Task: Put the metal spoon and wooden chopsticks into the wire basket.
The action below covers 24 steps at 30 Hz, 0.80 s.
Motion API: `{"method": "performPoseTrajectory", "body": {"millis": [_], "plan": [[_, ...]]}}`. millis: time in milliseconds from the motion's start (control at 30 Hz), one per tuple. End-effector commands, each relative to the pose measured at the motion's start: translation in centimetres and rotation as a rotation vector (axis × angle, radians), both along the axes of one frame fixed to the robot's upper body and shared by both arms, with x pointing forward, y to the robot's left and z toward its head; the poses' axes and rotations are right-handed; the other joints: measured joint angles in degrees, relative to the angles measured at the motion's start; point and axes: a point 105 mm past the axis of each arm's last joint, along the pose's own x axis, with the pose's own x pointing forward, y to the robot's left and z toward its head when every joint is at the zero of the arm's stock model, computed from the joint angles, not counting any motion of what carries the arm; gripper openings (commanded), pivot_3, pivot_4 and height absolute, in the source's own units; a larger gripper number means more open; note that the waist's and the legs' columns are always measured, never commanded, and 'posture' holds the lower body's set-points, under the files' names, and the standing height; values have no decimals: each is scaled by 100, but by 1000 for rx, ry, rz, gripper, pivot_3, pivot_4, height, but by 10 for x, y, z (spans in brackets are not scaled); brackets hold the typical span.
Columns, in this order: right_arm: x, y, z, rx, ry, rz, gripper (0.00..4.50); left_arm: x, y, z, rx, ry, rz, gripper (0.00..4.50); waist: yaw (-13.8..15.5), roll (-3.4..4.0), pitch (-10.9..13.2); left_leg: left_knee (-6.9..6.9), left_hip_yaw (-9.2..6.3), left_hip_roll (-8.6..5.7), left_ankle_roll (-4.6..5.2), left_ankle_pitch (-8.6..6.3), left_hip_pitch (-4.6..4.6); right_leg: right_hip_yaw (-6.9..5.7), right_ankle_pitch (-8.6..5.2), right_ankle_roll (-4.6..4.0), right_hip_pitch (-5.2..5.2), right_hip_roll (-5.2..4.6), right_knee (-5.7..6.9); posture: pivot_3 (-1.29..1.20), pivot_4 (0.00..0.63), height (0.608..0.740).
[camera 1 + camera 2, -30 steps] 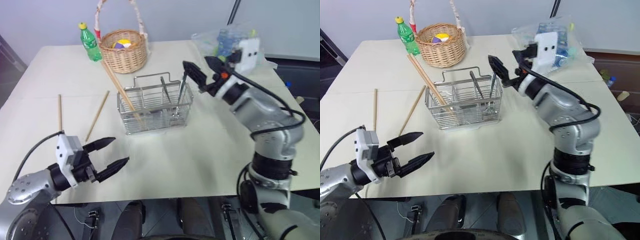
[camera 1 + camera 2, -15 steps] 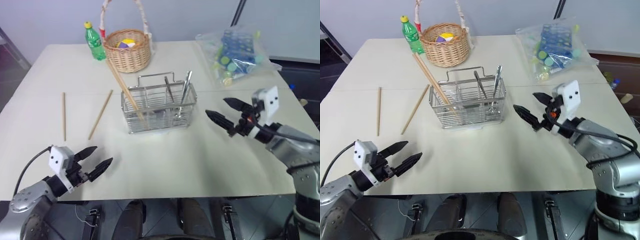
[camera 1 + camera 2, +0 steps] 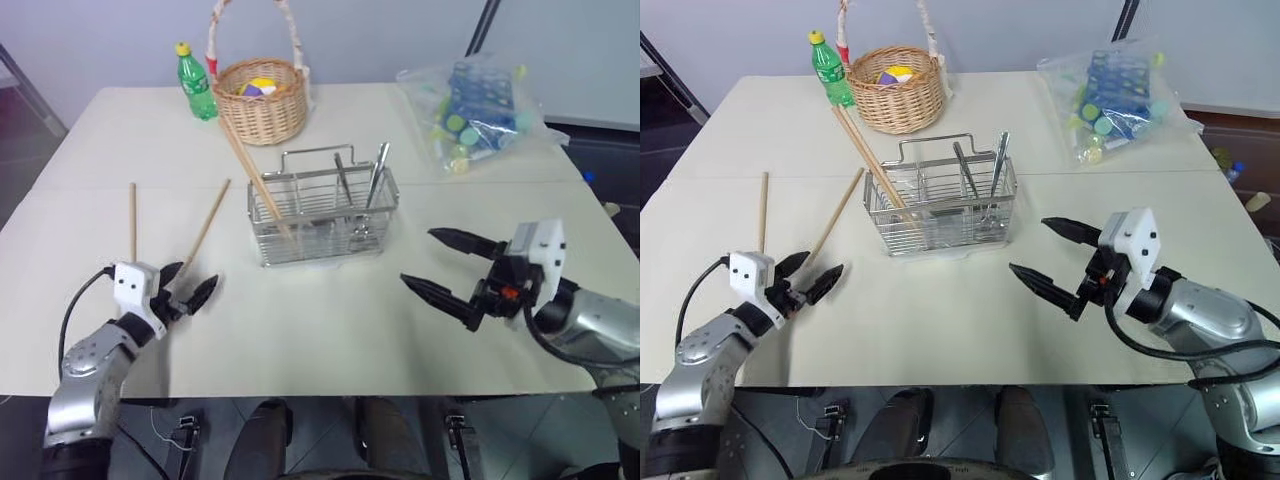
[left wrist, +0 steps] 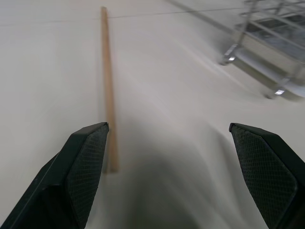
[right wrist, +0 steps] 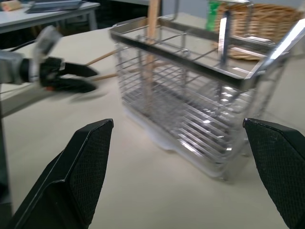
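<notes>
The wire basket (image 3: 320, 205) stands mid-table. The metal spoon (image 3: 377, 170) stands upright in it beside another metal utensil (image 3: 342, 178), and two wooden chopsticks lean out of its left end. Two more chopsticks lie on the table to its left, one slanted (image 3: 207, 225) and one straight (image 3: 132, 222). My left gripper (image 3: 195, 283) is open just at the near end of the slanted chopstick (image 4: 107, 86), which runs past one finger (image 4: 81, 171). My right gripper (image 3: 417, 257) hangs open and empty in front of the basket (image 5: 190, 105), to its right.
A round wicker basket (image 3: 258, 98) and a green bottle (image 3: 195, 82) stand at the back left. A clear bag of coloured items (image 3: 475, 105) lies at the back right. The table's front edge runs close under both grippers.
My right gripper drew back from the wire basket and sank toward the front right of the table. My left gripper moved forward to the slanted chopstick's near end. Both stayed open.
</notes>
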Motion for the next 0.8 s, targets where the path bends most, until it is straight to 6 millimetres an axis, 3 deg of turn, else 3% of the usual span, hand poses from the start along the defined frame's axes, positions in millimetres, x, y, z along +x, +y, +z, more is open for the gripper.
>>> {"method": "performPoseTrajectory", "body": {"millis": [33, 167, 433, 633, 800], "plan": [[-3, 10, 0, -21, -72, 30, 4464, 9, 4, 15, 3, -75, 67, 4263, -3, -2, 0, 0, 0, 0, 0, 0, 0, 0, 1, 1, 0, 0, 0, 0, 150, 740], [-4, 16, -8, -39, -86, 51, 4464, 13, -2, 26, -20, -115, 91, 4263, -22, -2, 0, -2, 0, 0, -1, 0, 5, 0, 2, 4, 0, 0, 3, 0, 150, 740], [-7, 15, -16, -129, -109, 129, 4464, 36, 6, 71, 107, -261, 266, 4263, 6, -7, -1, 3, -2, -2, -1, 0, 7, 0, 2, 4, 9, 0, 2, 0, 150, 740], [-4, 16, -15, -134, -116, 143, 4464, 55, 17, 68, 67, -122, 424, 4263, -20, -9, -1, -1, -2, -2, -1, 0, 23, 0, 6, 13, 15, 0, 8, 0, 150, 740], [-4, 15, -12, -133, -117, 140, 4464, 66, 8, 73, 76, -20, 426, 4263, -17, -14, 0, 1, -3, -3, -1, 0, 25, 0, 8, 18, 18, 0, 9, 0, 150, 740]]}}
